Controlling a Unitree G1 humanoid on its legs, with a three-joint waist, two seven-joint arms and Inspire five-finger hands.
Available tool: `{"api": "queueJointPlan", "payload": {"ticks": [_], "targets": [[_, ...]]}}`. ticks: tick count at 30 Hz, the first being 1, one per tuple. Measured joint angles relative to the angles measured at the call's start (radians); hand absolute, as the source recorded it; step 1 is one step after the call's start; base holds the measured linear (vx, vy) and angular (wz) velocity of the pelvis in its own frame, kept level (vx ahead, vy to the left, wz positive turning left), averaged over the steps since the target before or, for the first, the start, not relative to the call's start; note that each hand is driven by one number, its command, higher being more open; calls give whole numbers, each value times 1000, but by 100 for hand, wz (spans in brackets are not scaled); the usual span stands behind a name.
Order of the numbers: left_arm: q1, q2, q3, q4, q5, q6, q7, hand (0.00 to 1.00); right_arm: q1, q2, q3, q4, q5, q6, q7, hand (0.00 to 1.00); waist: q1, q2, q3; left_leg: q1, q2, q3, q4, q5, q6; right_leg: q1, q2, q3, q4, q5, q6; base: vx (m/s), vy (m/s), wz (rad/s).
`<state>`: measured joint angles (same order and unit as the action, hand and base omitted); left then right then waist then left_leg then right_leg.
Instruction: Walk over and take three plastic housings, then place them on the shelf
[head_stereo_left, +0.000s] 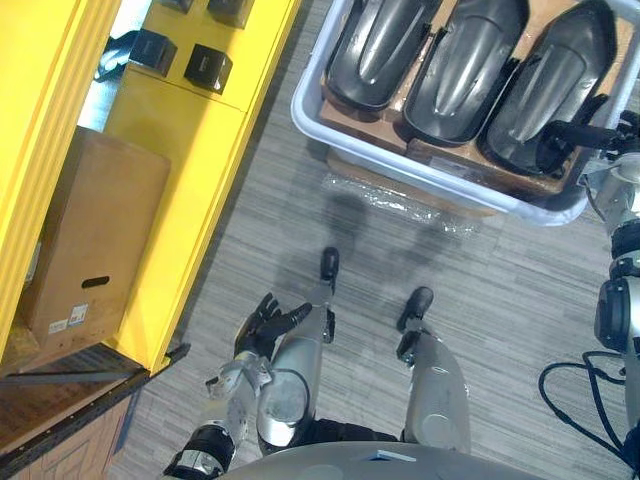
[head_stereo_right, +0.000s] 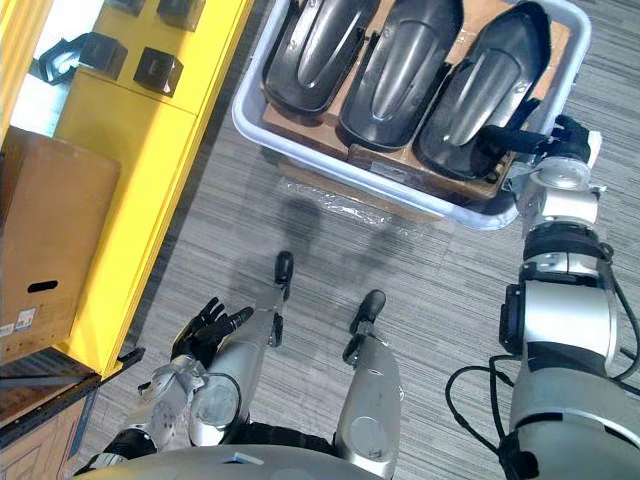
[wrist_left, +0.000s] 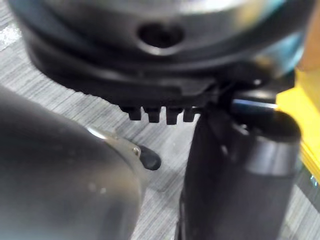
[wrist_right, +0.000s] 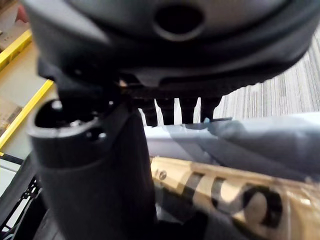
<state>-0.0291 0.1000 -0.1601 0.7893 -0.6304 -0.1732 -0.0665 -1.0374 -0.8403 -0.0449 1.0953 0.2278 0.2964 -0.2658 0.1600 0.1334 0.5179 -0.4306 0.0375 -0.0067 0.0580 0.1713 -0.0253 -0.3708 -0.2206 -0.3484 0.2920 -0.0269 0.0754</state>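
Three dark glossy plastic housings lie side by side on brown cardboard in a pale grey bin (head_stereo_left: 400, 160): left housing (head_stereo_left: 380, 50), middle housing (head_stereo_left: 465, 65), right housing (head_stereo_right: 480, 85). My right hand (head_stereo_right: 553, 138) is at the bin's near right corner, its straight fingers reaching over the rim onto the near end of the right housing. The right wrist view shows its thumb (wrist_right: 95, 165) over the bin rim (wrist_right: 250, 135) and the cardboard (wrist_right: 225, 185). My left hand (head_stereo_left: 265, 325) hangs low at my side, fingers relaxed and holding nothing.
A yellow shelf unit (head_stereo_left: 190, 130) stands along the left, with small black parts (head_stereo_left: 208, 68) on its upper level and a brown cardboard box (head_stereo_left: 95, 235) lower down. Crumpled clear film (head_stereo_left: 400, 195) lies on the grey floor at the bin's near edge.
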Motion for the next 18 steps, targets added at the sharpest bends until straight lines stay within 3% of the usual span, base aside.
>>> {"api": "queueJointPlan", "payload": {"ticks": [11,15,18], "targets": [[0,-3,-1,-18,0,-4,-10,100,-14,-1,73,-12,-126,33,52,0,-5,1,-1,67,16,2,-70,43,-13,-2,-1,-1,69,-46,-19,3,-53,0],[3,1,-1,-23,0,1,-9,100,-19,1,73,-12,-164,75,56,0,-6,-2,0,116,24,6,-90,48,-13,54,14,-1,31,-40,-13,14,-15,-1],[27,8,-1,-49,0,1,-9,100,-18,18,61,-12,-186,82,61,0,-26,-10,1,163,26,16,-115,50,-13,93,18,2,12,-38,-8,42,-28,-9]]}}
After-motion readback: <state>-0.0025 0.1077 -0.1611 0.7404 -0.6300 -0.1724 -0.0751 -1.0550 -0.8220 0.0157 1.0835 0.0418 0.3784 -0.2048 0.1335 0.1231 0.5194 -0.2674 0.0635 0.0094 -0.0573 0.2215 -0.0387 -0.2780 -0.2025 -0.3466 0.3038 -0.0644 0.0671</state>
